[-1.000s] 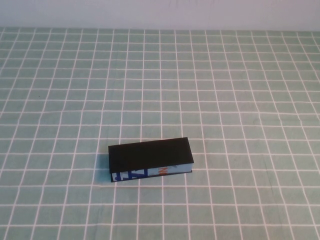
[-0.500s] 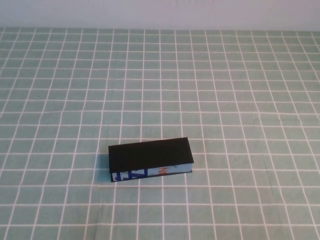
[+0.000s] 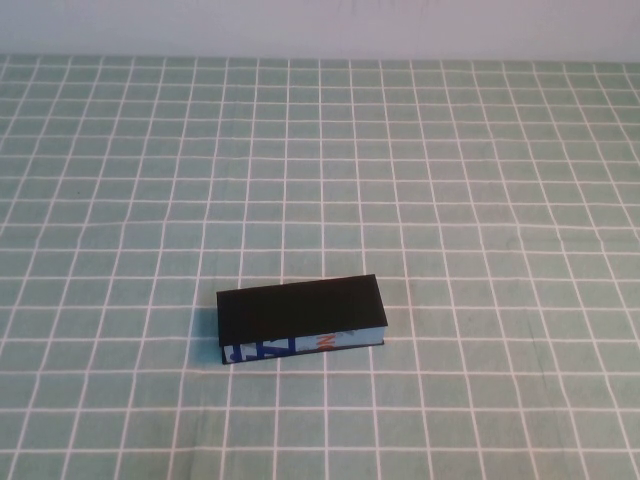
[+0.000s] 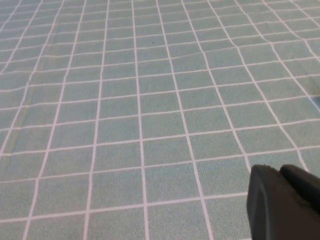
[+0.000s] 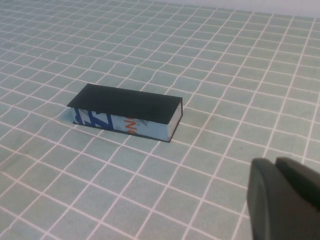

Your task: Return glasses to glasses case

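The glasses case lies closed on the table a little left of centre, near the front, black lid up and its blue-and-white printed edge with an orange mark facing me. It also shows in the right wrist view. The glasses are not visible in any view. Neither arm shows in the high view. My left gripper hangs shut and empty over bare cloth. My right gripper is shut and empty, held off to one side of the case and well apart from it.
A green tablecloth with a white grid covers the whole table. A pale wall runs along the far edge. Nothing else stands on the cloth.
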Controlling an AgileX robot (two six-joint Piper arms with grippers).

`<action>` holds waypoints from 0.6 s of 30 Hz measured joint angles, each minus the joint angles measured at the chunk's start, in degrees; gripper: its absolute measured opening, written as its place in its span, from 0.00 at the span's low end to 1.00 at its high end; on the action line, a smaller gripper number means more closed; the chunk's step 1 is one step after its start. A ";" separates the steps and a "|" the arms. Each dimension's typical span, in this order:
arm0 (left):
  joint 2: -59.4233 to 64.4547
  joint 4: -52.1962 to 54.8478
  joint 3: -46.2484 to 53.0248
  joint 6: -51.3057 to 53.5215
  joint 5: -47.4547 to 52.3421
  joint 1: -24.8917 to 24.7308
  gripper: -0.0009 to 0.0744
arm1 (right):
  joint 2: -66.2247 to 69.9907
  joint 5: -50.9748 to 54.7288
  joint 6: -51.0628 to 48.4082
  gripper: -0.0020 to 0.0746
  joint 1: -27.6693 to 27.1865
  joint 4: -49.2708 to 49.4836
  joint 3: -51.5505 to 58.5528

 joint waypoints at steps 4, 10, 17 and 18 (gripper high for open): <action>0.00 0.00 0.00 0.00 0.08 0.00 0.01 | 0.00 0.00 0.00 0.01 0.00 0.00 0.00; 0.00 0.00 0.00 0.00 0.08 0.00 0.01 | 0.00 0.00 0.00 0.01 0.00 0.00 0.00; 0.00 0.00 0.00 0.00 0.08 0.00 0.01 | -0.09 0.00 -0.38 0.01 -1.64 -0.32 0.00; 0.00 0.00 0.00 0.00 0.08 0.00 0.01 | -0.13 0.00 -1.33 0.01 -2.84 -1.70 0.09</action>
